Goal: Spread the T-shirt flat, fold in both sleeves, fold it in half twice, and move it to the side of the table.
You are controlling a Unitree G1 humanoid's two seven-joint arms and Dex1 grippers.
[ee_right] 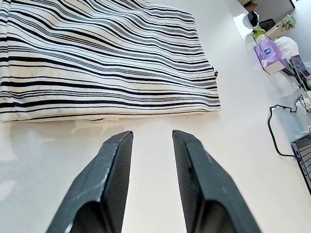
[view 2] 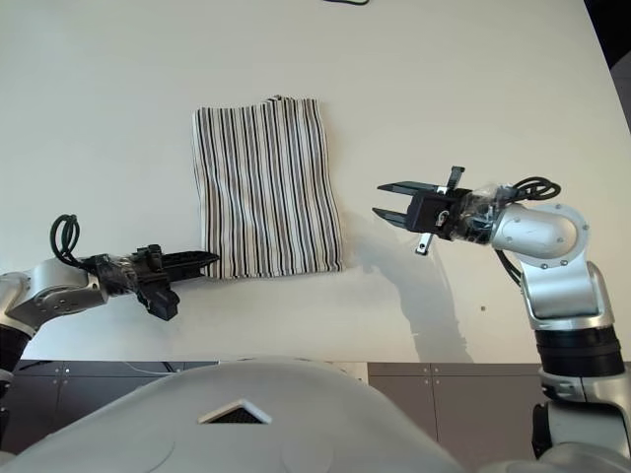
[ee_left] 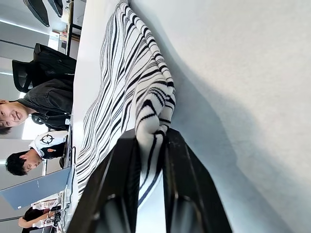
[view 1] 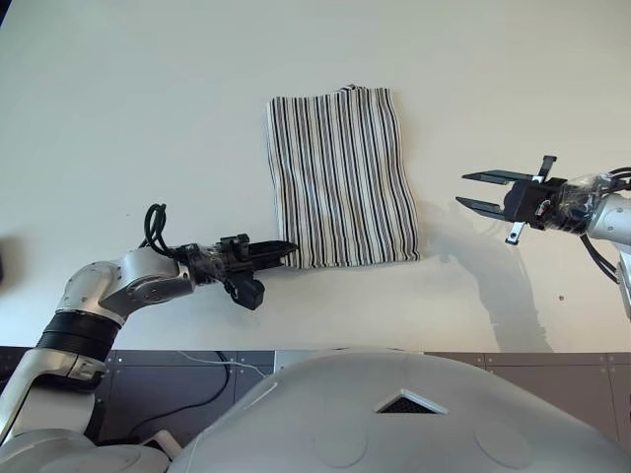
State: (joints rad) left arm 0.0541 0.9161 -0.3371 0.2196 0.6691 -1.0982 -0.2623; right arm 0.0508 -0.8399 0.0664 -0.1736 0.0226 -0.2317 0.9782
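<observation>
Striped T-shirt (view 1: 340, 177), folded to an upright rectangle, lying flat at the centre of the white table (view 1: 118, 118). Left pincer (view 1: 292, 250), low over the table, closed on the near-left corner of the T-shirt, with a fold of cloth pinched between its fingers. Right pincer (view 1: 461, 189), fingers spread wide and holding nothing, to the right of the T-shirt's near half and apart from it.

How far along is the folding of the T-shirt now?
Done: the T-shirt lies as a flat rectangle, sleeves folded in. In hand: the left gripper pinches its near corner; the right gripper is open beside it. Left: probably halving folds and moving it aside.
</observation>
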